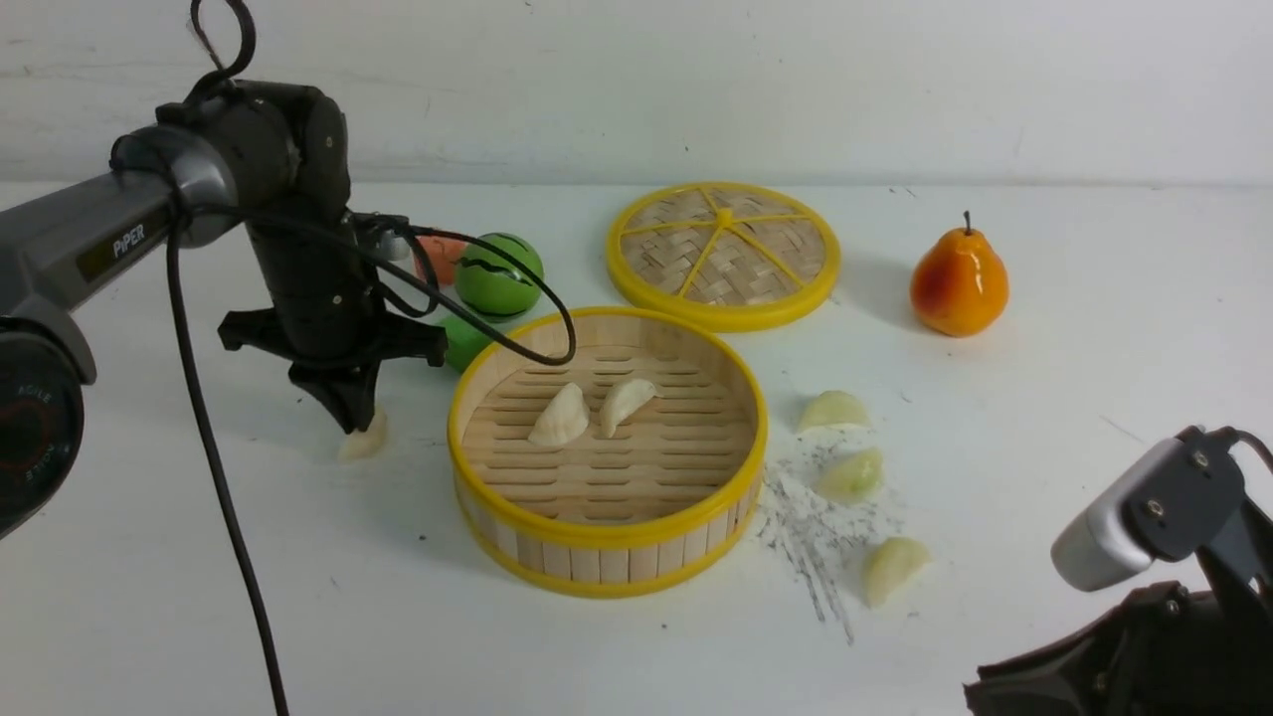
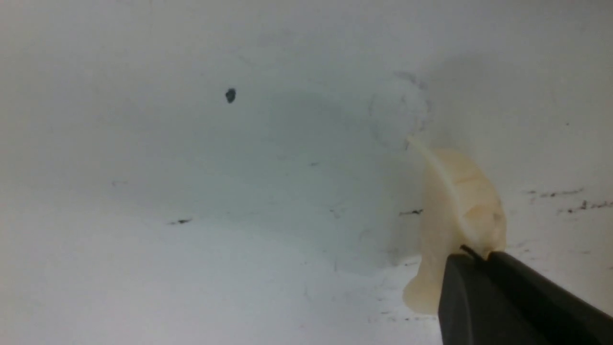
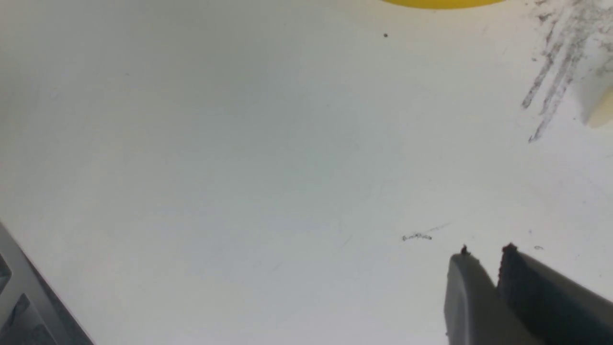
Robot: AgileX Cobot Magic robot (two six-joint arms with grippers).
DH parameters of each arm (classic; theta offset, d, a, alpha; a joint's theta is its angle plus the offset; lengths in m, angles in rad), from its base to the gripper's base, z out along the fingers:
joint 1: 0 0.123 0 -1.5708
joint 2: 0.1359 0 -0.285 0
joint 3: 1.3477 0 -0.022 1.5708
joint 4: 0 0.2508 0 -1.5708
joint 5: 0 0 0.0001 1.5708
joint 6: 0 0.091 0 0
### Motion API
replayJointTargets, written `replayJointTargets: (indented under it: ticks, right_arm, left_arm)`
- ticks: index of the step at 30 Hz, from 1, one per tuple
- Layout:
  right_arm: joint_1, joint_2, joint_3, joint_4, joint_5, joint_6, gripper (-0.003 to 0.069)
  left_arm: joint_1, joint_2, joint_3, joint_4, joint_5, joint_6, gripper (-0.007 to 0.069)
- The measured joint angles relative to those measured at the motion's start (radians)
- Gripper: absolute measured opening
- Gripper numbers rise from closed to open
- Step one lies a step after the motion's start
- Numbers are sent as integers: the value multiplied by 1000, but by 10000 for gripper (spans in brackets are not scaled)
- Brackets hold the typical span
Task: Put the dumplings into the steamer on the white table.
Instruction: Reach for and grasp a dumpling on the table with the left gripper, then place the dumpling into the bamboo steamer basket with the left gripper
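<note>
L gripper (image 1: 355, 420) pinches cream dumpling (image 2: 457, 201) at its tips, down at white table (image 1: 199, 597). To its right: steamer (image 1: 609, 537) w/ 2 dumplings (image 1: 562, 416) inside. R gripper (image 3: 486, 251) part open, empty.

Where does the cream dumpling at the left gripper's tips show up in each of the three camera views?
Front view: the cream dumpling sits at the left gripper tips, left of the steamer.
Left wrist view: the cream dumpling is pinched in the gripper's dark tips, against bare table.
Right wrist view: not in it; the second dumpling at its edge lies beside the scratch marks.
Shared landmark: the scuffed white table.
</note>
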Motion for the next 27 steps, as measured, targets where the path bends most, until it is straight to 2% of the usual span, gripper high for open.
replayJointTargets:
  ticks: [1,2,6,9,13,15,19,22,25,27]
  right_arm:
    - [0,0,0,0,0,-2,97]
    - [0,0,0,0,0,-2,97]
    - [0,0,0,0,0,-2,97]
    - [0,0,0,0,0,-3,97]
    - [0,0,0,0,0,-3,97]
    - [0,0,0,0,0,-3,97]
    - [0,0,0,0,0,-3,98]
    - [0,0,0,0,0,-3,101]
    - [0,0,0,0,-14,-3,104]
    - [0,5,0,0,-28,-3,104]
  left_arm:
    - [0,3,0,0,-4,0,72]
    - [0,4,0,0,-4,0,79]
    - [0,35,0,0,-19,0,251]
    - [0,52,0,-2,-37,-3,302]
    - [0,57,1,-11,-59,-5,255]
    - [0,56,1,-17,-67,-8,173]
    - [0,40,1,-59,-55,-1,174]
    - [-3,-24,2,-155,-43,24,174]
    - [-32,-121,2,-328,-56,77,174]
    - [-92,-168,0,-458,-88,138,174]
